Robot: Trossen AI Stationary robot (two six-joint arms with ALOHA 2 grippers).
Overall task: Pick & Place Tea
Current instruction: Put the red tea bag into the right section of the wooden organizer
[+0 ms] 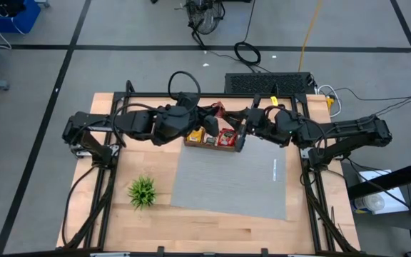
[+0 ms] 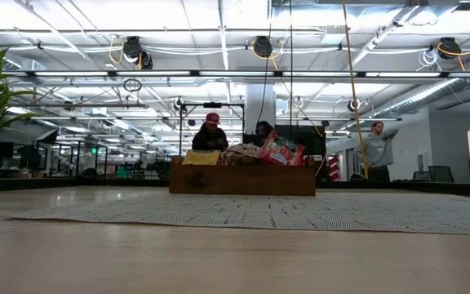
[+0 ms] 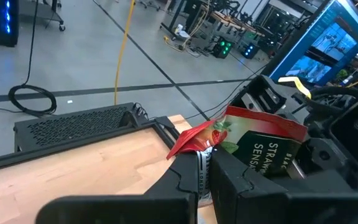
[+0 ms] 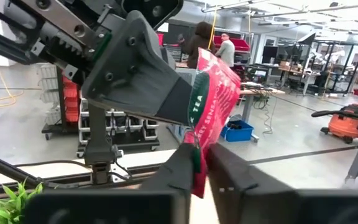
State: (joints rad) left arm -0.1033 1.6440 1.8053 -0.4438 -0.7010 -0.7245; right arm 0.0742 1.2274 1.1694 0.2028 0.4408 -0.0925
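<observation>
Handover under way above the wooden tray (image 1: 211,143), we judge: our left gripper (image 3: 204,163) and right gripper (image 4: 199,163) both pinch one red tea packet (image 4: 213,93) aloft, so next the left must let go.

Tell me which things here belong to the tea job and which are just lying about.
Job: red tea packet, pinched by left gripper and right gripper; wooden tray of packets.
Lying about: green plant, grey mat, black cable coil.
</observation>
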